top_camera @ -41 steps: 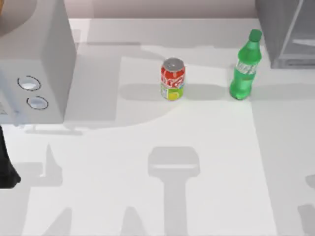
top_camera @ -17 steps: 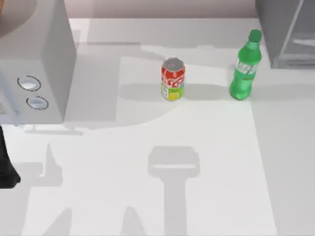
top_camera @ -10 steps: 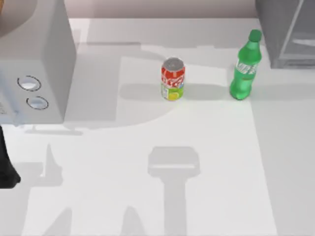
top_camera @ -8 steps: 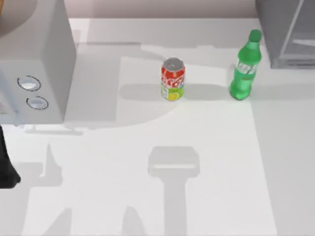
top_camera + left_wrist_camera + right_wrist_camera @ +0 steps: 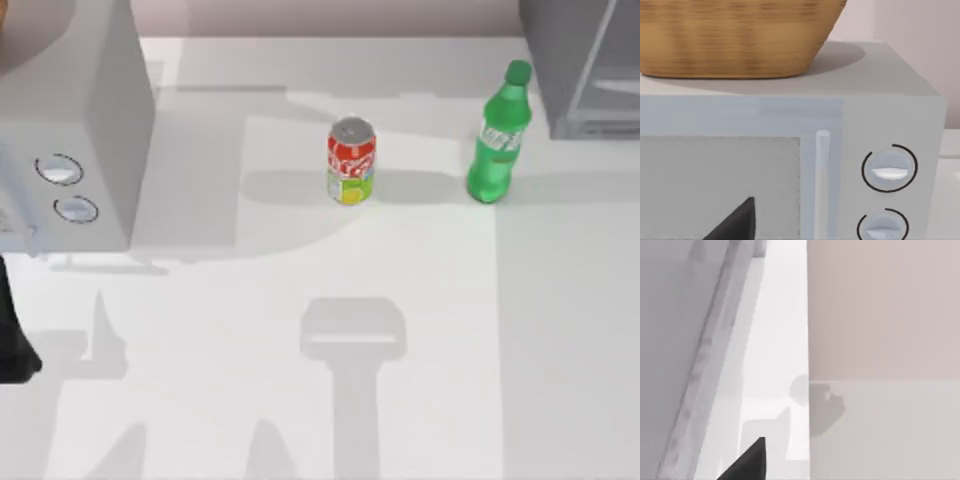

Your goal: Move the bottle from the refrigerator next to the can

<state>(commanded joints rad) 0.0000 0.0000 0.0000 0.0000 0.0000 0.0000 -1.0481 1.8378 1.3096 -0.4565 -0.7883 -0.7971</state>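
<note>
The bottle (image 5: 497, 135) stands upright on the tabletop (image 5: 300, 400) just beside the refrigerator (image 5: 585, 65), right of the can (image 5: 351, 160). I cannot tell how my hands are set.

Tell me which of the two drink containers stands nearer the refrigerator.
The green bottle, standing upright just left of the refrigerator; the red can sits farther left.

refrigerator (image 5: 585, 60): cut off by top view's top and right edges | knobbed grey box (image 5: 70, 130): cut by the left edge | basket (image 5: 735, 37): upper part cropped in left wrist view | bottle (image 5: 497, 135) label: lettering too small to read
</note>
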